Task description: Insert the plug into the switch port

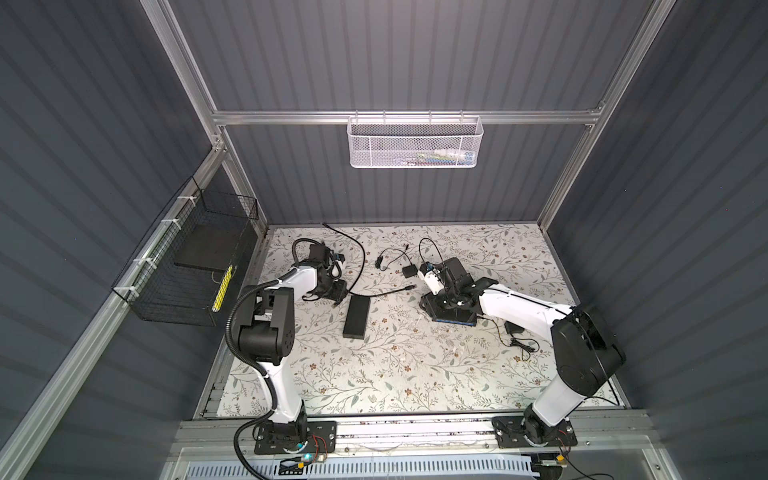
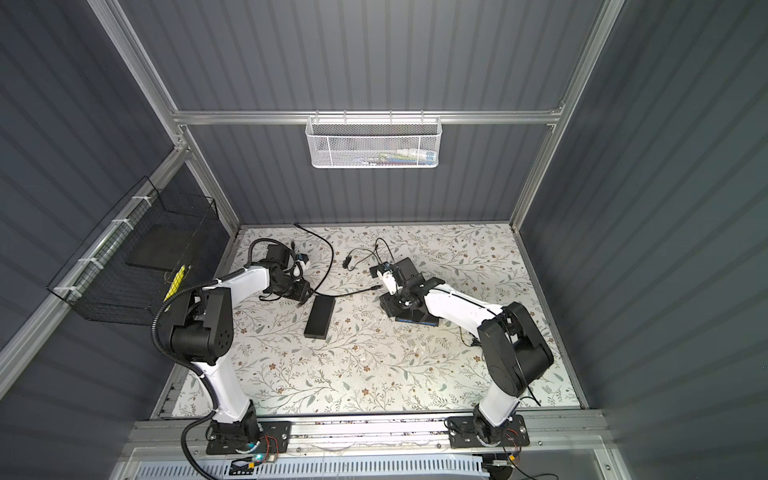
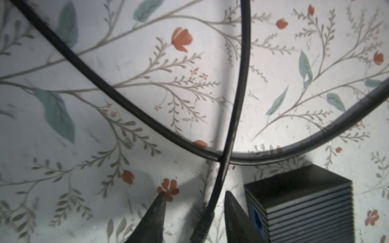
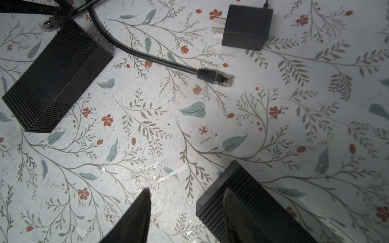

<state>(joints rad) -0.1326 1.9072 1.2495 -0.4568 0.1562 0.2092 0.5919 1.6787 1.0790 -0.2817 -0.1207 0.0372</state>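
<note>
Floral-patterned table (image 1: 395,374): bare room through the middle and toward the front edge, with the clutter toward the back. A long black ribbed switch box (image 1: 356,318) lies flat left of centre. The left wrist view shows a blue port (image 3: 257,221) on its end face. A second black ribbed box (image 4: 252,195) sits under the right arm.

This looks like the grasp stage, with nothing plugged in yet. The left gripper (image 3: 195,194) is down at the table, fingers parted and straddling the thin black cable (image 3: 237,105) just above its ribbed black boot (image 3: 202,227). There's a gap on both sides, so nothing is held, and the plug tip is out of frame. The right gripper (image 4: 187,189) is parted and empty too, one finger in front of the second box's corner, the other over bare table. A clear-tipped plug (image 4: 224,79) lies loose mid-table, well apart from both boxes and near a square black power adapter (image 4: 246,27).

Next call: pinch the boot squarely, lift, and swing it to the blue port just beside it. It's a short trip with little room, and the finger nearest the box could nudge it. Another black strand crosses this cable just ahead and may drag.
</note>
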